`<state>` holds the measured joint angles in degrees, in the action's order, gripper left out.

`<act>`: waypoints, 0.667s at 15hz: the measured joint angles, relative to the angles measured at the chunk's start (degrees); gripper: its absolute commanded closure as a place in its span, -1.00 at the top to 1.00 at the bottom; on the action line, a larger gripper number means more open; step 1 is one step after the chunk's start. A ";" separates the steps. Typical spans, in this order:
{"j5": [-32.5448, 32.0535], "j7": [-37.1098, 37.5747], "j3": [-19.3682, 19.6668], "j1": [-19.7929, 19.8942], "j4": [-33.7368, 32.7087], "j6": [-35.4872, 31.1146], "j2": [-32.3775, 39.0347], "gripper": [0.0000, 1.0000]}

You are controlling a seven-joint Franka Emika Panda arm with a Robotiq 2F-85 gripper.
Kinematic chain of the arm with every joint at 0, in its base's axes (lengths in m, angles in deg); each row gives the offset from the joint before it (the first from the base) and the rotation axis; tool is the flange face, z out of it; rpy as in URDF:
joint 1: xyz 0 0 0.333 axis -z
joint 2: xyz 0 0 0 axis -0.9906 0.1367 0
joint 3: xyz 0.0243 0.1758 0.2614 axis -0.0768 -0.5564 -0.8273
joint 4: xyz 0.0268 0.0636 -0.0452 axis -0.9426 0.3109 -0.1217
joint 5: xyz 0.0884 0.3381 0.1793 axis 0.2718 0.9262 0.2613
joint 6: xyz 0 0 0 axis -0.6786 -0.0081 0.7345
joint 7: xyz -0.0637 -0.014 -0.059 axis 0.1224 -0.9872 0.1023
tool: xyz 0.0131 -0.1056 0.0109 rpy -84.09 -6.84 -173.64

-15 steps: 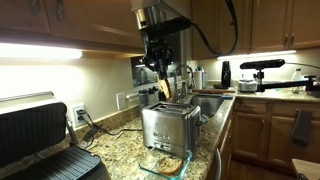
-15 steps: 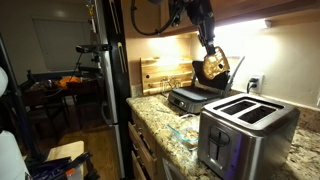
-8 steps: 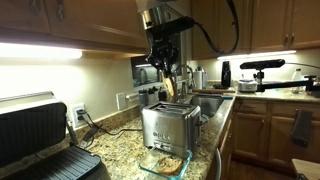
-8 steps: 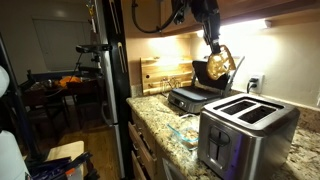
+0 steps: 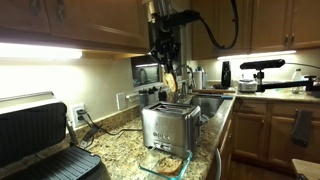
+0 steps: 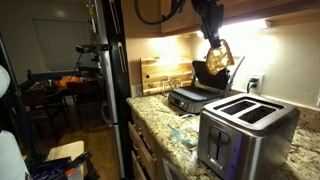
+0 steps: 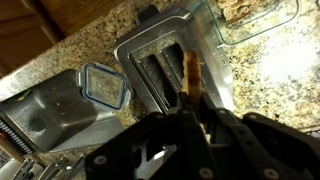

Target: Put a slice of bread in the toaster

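Slice of bread (image 5: 170, 83) is in the air, held edge-down above the toaster (image 5: 168, 124) and clear of its top. The gripper (image 5: 167, 70) has its jaws pinching the slice of bread by the upper part.

In the wrist view the slice of bread (image 7: 191, 76) shows edge-on and runs roughly parallel to the two slots of the toaster (image 7: 165, 70). Whether it sits over a slot or over the strip between them, we cannot tell.

Progress, as we judge it: the pick-up is done and the carry is nearly done. What is left is to line up, lower into a slot and release.

Poorly seen:
- The gripper (image 7: 190, 112) is a dark blur in the wrist view.
- In an exterior view the slice of bread (image 6: 218, 56) sits against bright under-cabinet glare, and its depth relative to the toaster (image 6: 246, 128) is unclear.
- A glass container (image 5: 165, 162) in front of the toaster holds something brownish that we cannot identify.
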<state>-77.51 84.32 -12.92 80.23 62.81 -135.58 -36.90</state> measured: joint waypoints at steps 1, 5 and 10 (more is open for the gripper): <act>0.63 -1.40 0.10 0.06 0.11 0.00 -0.16 -0.93; 3.91 -6.47 0.34 0.70 0.74 0.00 -0.23 -0.93; 7.09 -12.74 1.40 1.61 1.11 0.05 0.02 -0.93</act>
<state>-70.42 71.58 -11.52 81.84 63.93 -135.53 -36.88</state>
